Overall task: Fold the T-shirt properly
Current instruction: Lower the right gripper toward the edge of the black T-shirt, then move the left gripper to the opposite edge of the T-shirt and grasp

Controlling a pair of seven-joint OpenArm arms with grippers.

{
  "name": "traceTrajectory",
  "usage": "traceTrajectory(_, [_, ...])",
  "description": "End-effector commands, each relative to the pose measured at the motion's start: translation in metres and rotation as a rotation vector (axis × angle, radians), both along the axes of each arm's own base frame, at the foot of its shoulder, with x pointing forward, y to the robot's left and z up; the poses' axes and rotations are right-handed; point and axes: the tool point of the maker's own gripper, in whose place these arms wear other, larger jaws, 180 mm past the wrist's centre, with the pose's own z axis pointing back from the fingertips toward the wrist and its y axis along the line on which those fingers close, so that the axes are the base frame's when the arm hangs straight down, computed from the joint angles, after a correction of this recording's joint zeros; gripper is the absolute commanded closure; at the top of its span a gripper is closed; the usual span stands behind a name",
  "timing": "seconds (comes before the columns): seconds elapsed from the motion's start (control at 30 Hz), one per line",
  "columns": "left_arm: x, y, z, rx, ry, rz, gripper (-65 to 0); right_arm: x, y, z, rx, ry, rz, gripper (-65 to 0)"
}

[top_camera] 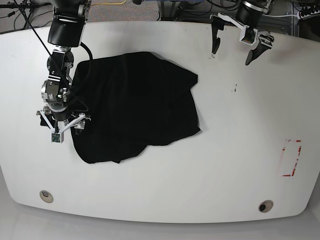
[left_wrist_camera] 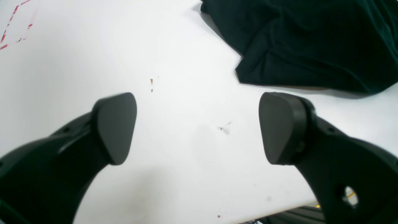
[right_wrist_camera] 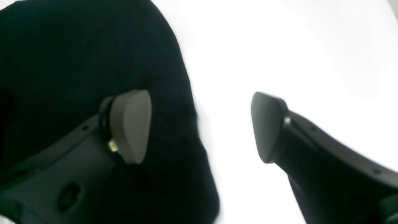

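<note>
The black T-shirt [top_camera: 137, 105] lies crumpled, nothing folded yet — right tool [top_camera: 64, 125] spread astride its edge, left tool [top_camera: 235, 47] spread, well apart over bare table [top_camera: 240, 165].

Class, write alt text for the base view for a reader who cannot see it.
A crumpled black T-shirt lies on a white table. The right gripper hovers open over its edge, and the left gripper hangs open over bare table.
</note>
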Motion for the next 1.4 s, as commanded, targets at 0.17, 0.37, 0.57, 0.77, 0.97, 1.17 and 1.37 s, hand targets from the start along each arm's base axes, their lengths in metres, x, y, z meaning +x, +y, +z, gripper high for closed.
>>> traceTrajectory(0.17, [0.002, 0.0, 0.009, -0.003, -0.035, -0.002, -56.8, 0.037, -0.022, 0.012, 0.003, -0.049, -0.025, -48.2])
traceTrajectory(0.37, [0.004, 0.0, 0.01, -0.003, -0.041, -0.002, -56.8, 0.046, -0.029, 0.004, 0.027, -0.044, -0.045, -48.2])
traceTrajectory(0.57, [0.008, 0.001, 0.005, 0.008, -0.018, 0.002, -56.8, 0.045, -0.027, -0.013, 0.05, -0.027, -0.052, -48.2])
traceTrajectory(0.77, [0.015, 0.003, 0.003, 0.016, -0.007, 0.009, -56.8, 0.042, -0.013, -0.032, 0.084, -0.003, -0.049, -48.2])
traceTrajectory(0.97, [0.019, 0.003, 0.006, 0.012, -0.019, 0.013, -56.8, 0.042, 0.0, -0.037, 0.103, 0.001, -0.039, -48.2])
traceTrajectory(1.17, [0.032, 0.003, 0.009, 0.013, -0.035, 0.016, -56.9, 0.042, 0.02, -0.043, 0.136, 0.007, -0.026, -48.2])
traceTrajectory(1.37, [0.049, 0.002, 0.014, -0.07, -0.038, 0.061, -57.1, 0.035, 0.027, -0.052, 0.147, 0.026, -0.023, -35.2])
